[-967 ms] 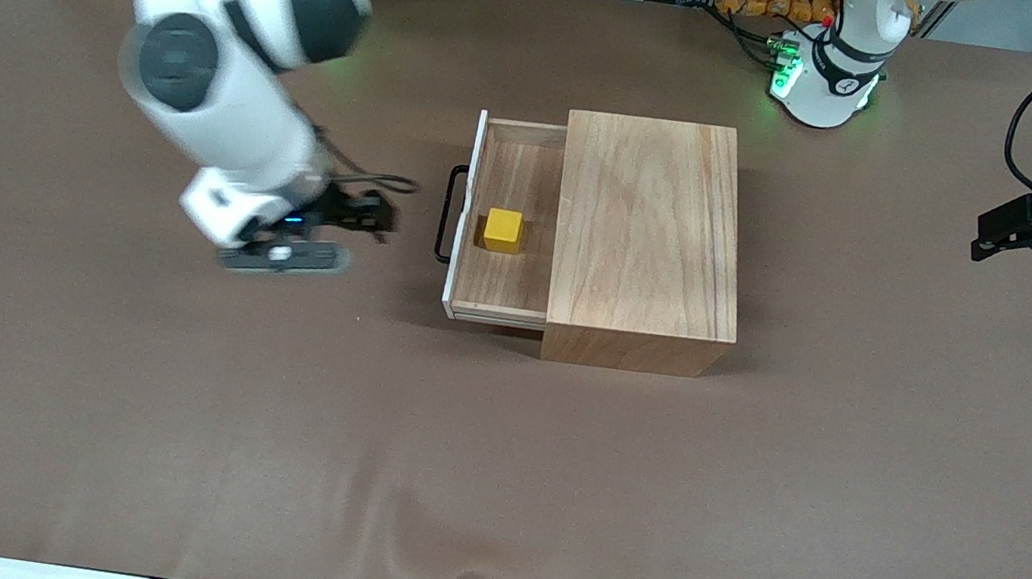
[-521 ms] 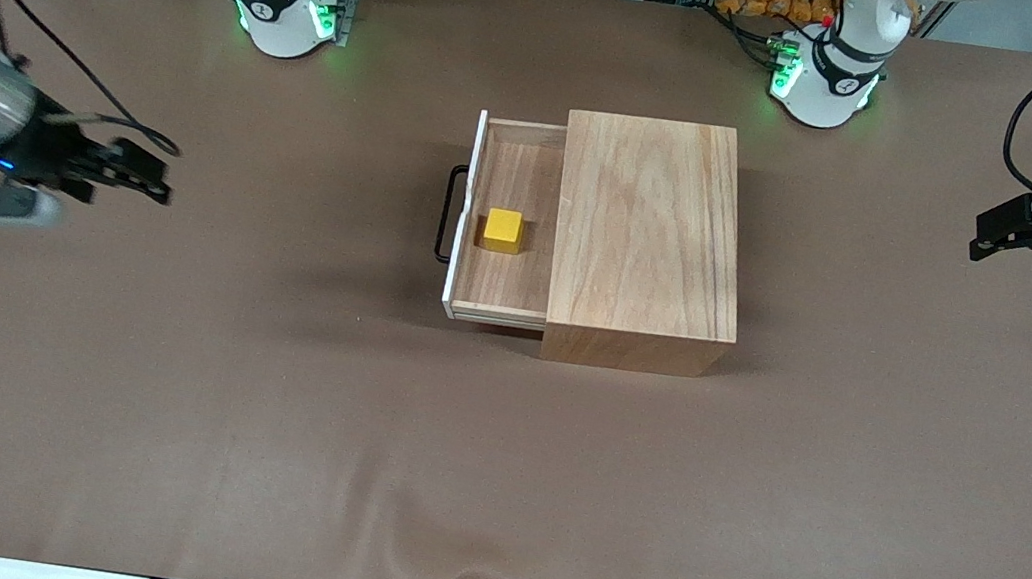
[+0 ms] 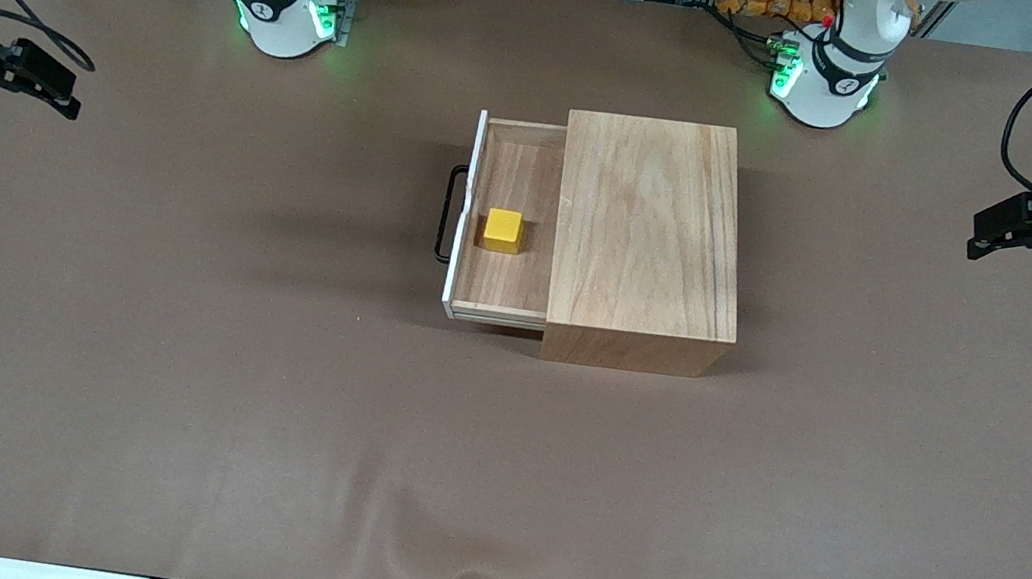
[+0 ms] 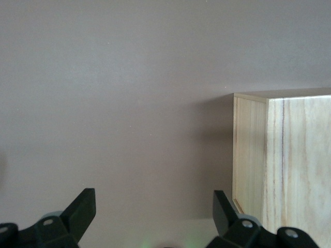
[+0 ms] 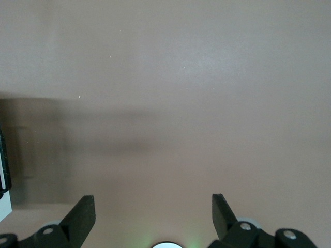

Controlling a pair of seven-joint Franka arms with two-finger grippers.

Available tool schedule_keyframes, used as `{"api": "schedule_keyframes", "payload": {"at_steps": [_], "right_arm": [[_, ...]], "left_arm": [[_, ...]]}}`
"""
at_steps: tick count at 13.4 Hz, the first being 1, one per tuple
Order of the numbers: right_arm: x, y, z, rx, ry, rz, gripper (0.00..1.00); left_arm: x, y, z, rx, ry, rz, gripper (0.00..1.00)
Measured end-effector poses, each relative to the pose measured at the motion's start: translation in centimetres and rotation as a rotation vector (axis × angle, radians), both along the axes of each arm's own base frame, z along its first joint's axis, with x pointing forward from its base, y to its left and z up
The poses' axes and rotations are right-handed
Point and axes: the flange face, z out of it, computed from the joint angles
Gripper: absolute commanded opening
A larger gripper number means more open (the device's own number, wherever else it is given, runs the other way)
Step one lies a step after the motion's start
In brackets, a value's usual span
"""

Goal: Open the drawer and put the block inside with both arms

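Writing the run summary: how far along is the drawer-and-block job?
Looks done: the drawer is pulled out of the wooden box and the block sits inside it. In hand: nothing; the right hand and the left hand are open and empty over bare table at their own ends. Nothing left, by the task as worded.

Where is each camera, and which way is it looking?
Front view: high up, facing both arms; shows yellow cube in the open wooden drawer.
Left wrist view: on the left arm, looking past the open left end effector at the wooden box, which the front view shows too.
Right wrist view: on the right arm, open right end effector over brown table.
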Motion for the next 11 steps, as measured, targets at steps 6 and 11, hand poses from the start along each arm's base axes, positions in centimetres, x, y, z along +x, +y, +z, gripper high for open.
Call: {"api": "schedule_keyframes", "payload": {"at_steps": [6,11], "right_arm": [[-0.06,-0.21,-0.06,-0.002,0.004,-0.004,1.0],[-0.17,-0.2,-0.36,-0.002,0.019,-0.003,1.0]], "left_arm": [[-0.1,0.01,-0.08,0.001,0.009,0.0,1.0],[-0.13,0.08,-0.1,0.001,0.012,0.001,1.0]]}}
